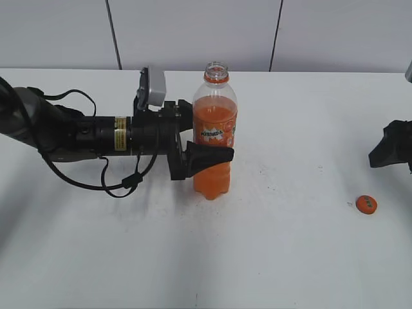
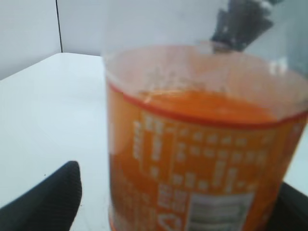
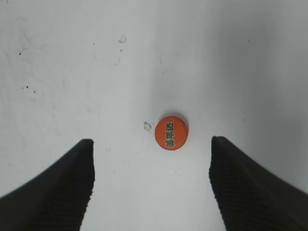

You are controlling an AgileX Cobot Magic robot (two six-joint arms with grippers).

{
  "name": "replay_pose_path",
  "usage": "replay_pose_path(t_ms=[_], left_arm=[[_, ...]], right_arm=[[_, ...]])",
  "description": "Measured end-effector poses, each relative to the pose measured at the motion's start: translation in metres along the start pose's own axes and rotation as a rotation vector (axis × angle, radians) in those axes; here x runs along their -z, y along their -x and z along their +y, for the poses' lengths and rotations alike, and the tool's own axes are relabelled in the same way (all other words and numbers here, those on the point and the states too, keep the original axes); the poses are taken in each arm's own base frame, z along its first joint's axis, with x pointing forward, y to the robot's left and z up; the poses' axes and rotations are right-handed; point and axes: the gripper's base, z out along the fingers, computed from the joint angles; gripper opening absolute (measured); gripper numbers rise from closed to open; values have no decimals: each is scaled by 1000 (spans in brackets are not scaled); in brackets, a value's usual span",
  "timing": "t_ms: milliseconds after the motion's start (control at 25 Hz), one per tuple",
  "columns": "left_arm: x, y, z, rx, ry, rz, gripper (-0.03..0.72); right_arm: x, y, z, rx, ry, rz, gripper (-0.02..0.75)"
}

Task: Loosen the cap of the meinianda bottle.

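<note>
— Standing upright on the white table [image 1: 270, 257], the bottle [image 1: 214, 138] has an open mouth; no cap sits on its neck. Orange liquid fills it to about the shoulder.

— And the cap [image 1: 365, 205]?

— Lying flat on the table, printed side up, well apart from the bottle, toward the right edge of the exterior view. The right wrist view shows it [image 3: 171, 133] alone on the surface, touching nothing.

— Left gripper [image 1: 209, 156]?

— Reaching in from the left, level with the label band. Its fingers are open around the bottle's middle, not gripping it; one dark finger crosses the front of the label. In the left wrist view the bottle [image 2: 202, 159] fills the frame, with a finger [image 2: 48, 202] at lower left and another at the lower right corner.

— Right gripper [image 3: 151, 187]?

— Released. Its two dark fingers are spread wide, with bare table between them and the cap just ahead of the gap. Nothing is held. In the exterior view only a dark part of that arm shows at the right edge.
</note>
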Motion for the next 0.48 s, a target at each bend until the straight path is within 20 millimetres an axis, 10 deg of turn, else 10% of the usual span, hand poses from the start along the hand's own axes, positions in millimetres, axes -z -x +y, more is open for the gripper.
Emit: replay_pose_path(t_ms=[480], left_arm=[[8,54,-5,-83,1,-62,595]], right_arm=[[0,-2,0,-7,3,18,556]])
